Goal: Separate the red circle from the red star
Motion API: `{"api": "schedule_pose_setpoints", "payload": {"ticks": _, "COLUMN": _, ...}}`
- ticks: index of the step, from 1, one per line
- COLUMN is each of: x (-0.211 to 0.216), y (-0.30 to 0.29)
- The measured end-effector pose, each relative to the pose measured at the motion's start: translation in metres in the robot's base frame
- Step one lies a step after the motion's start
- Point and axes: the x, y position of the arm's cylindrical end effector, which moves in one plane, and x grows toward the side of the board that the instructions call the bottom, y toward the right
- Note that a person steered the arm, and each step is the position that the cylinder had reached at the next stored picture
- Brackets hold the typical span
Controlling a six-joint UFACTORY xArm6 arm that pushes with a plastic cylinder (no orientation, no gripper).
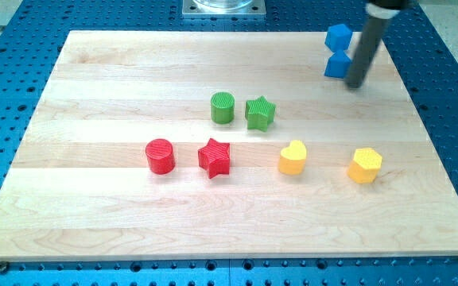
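Note:
The red circle [160, 156] sits left of centre on the wooden board [94, 79]. The red star [214, 157] lies just to its right, with a small gap between them. My tip [355, 84] is at the view's upper right, far from both red blocks. It stands right beside the lower of two blue blocks [338, 65], at its right side.
A green circle [223, 107] and a green star [260, 113] sit side by side above the red star. A yellow heart [293, 157] and a yellow hexagon [365, 165] lie to the right. A second blue block [339, 36] is above the first.

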Motion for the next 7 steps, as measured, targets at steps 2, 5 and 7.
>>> {"api": "schedule_pose_setpoints", "payload": {"ticks": 2, "x": -0.048, "y": 0.001}}
{"api": "schedule_pose_setpoints", "payload": {"ticks": 5, "x": 0.053, "y": -0.003}}
{"api": "schedule_pose_setpoints", "payload": {"ticks": 7, "x": 0.063, "y": -0.005}}
